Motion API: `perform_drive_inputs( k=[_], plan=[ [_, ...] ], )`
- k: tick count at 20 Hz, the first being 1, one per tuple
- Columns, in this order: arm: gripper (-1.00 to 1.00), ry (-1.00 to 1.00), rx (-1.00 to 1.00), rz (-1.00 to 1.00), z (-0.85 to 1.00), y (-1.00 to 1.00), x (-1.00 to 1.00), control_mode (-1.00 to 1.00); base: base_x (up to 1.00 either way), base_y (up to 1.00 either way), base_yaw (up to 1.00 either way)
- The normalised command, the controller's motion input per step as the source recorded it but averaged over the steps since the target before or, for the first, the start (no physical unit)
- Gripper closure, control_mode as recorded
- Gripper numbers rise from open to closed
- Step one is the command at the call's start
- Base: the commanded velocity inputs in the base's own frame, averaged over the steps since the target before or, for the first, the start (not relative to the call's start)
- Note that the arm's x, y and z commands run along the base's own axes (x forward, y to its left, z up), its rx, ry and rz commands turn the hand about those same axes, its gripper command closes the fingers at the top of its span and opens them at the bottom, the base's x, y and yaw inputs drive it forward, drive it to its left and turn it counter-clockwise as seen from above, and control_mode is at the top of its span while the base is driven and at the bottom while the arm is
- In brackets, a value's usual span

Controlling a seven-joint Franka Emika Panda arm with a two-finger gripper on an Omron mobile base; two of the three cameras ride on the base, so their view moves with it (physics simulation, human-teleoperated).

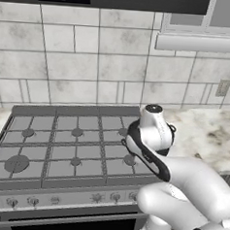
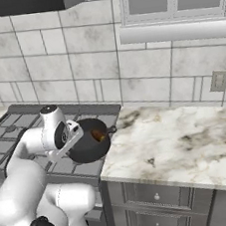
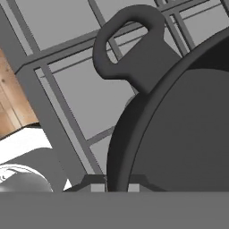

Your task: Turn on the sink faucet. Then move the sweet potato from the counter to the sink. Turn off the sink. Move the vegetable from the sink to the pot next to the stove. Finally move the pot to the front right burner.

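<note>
Now your gripper (image 3: 117, 185) is clamped on the rim of the pot (image 2: 88, 140), which holds the sweet potato (image 2: 98, 135) over the stove (image 1: 61, 147). Keep it level and lower it squarely onto the front right burner (image 1: 129, 160) grate before releasing.

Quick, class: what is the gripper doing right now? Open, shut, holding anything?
Gripper: shut on the rim of the pot, over the stove.
</note>
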Motion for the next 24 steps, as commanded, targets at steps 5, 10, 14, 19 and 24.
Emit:
perform_drive_inputs(
  k=[5, 10, 14, 19, 24],
  plan=[
    [1.0, 0.0, 0.0, 0.05, -0.03, 0.22, -0.03, -1.0, 0.0, 0.0, 0.0],
    [1.0, 0.0, 0.0, 0.04, -0.13, 0.0, -0.01, -1.0, 0.0, 0.0, 0.0],
    [1.0, 0.0, 0.0, 0.06, -0.12, 0.18, 0.0, -1.0, 0.0, 0.0, 0.0],
    [1.0, 0.0, 0.0, 0.07, -0.13, 0.18, 0.0, -1.0, 0.0, 0.0, 0.0],
    [1.0, 0.01, 0.0, 0.07, -0.11, 0.15, 0.0, -1.0, 0.0, 0.0, 0.0]
  ],
)
